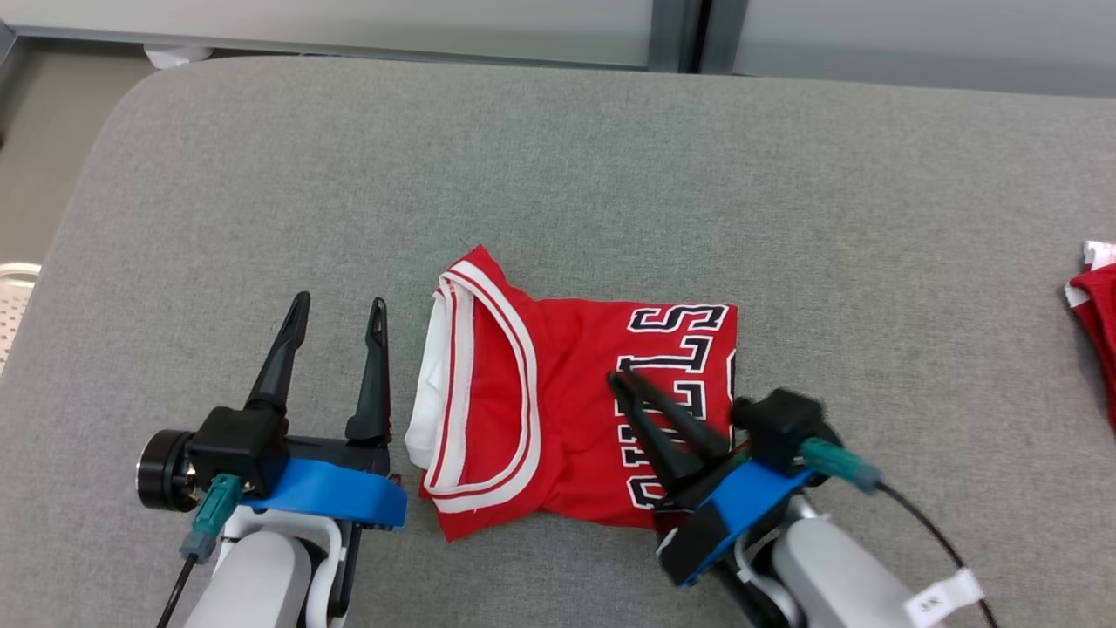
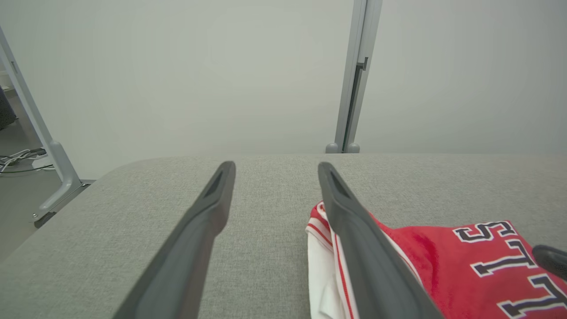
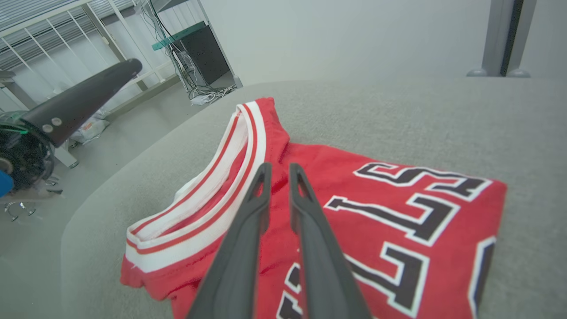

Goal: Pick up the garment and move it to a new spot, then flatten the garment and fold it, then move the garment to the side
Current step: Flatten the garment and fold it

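Jersey (image 1: 558,410), red with white-and-red striped trim, folded into a rough rectangle near the front middle of the grey fabric worktop (image 1: 610,174), white inner layer showing at its left edge. Just left of that edge, left gripper (image 1: 340,301), fingers spread wide, clear of the cloth. Over the jersey's right half, right gripper (image 1: 617,377), fingers barely parted with a thin slit between them, pinching nothing, tips at the print and hiding part of it. Black letters outlined in white, sideways to the head camera: "LLS" legible, the rest covered. At the worktop's far right edge, another red-and-white garment (image 1: 1097,314), well apart. White tag (image 1: 946,597) on the right arm's cable, writing too small to read. Beyond, pale wall panels and a grey upright post (image 1: 676,35); off the left corner, bare floor, tangled cables (image 3: 199,88) and a dark cabinet (image 3: 201,53).
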Robot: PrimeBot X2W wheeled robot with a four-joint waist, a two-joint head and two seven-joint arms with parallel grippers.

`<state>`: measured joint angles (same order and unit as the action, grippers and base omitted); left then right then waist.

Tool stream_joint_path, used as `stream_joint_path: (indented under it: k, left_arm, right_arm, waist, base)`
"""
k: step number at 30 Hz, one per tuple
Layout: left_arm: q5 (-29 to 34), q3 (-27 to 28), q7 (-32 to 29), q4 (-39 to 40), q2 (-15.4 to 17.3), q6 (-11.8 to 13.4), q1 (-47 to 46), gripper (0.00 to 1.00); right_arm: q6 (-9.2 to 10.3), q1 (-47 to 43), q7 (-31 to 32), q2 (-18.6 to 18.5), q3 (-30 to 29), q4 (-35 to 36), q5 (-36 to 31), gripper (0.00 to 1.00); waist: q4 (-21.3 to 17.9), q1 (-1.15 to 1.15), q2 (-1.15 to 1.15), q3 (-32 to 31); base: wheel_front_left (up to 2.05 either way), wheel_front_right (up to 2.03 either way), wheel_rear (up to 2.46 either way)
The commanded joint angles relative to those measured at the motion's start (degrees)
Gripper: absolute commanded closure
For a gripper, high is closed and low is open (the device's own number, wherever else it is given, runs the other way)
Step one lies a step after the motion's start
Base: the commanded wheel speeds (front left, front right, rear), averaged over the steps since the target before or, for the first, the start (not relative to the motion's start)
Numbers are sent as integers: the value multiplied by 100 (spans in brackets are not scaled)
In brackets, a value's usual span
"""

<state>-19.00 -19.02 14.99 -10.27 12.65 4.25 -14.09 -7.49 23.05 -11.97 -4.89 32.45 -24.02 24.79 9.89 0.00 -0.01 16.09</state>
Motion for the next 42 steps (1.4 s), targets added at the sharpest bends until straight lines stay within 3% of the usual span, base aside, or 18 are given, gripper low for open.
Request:
stream_joint_path:
  k: [1, 8, 17, 29, 42]
  left_arm:
    - [43, 31, 23, 3, 31, 20, 69, 0]
    - [39, 102, 22, -16, 161, 75, 286, 0]
    - [7, 105, -76, 15, 351, 134, 633, 0]
    - [-78, 39, -225, 79, 509, 179, 1196, 0]
    - [-131, 53, -232, 155, 545, 288, 1253, 0]
  right_arm:
    - [0, -102, -46, -61, -85, 80, -38, 0]
    - [0, -734, -69, -240, -1586, 1188, -470, 0]
    - [0, -1806, 469, -256, -3311, 2230, -1004, 0]
    - [0, -2951, 1115, 55, -3683, 3154, -1274, 0]
    - [0, -3146, 1338, 175, -3741, 3533, -1358, 0]
  waist:
    - [-41, 0, 1, -49]
    - [-272, 0, 1, -332]
    - [-570, 0, 1, -767]
    - [-697, 0, 1, -1388]
    - [-717, 0, 1, -1378]
  base:
    - [0, 0, 0]
    - [0, 0, 0]
    - [0, 0, 0]
    - [0, 0, 0]
    - [0, 0, 0]
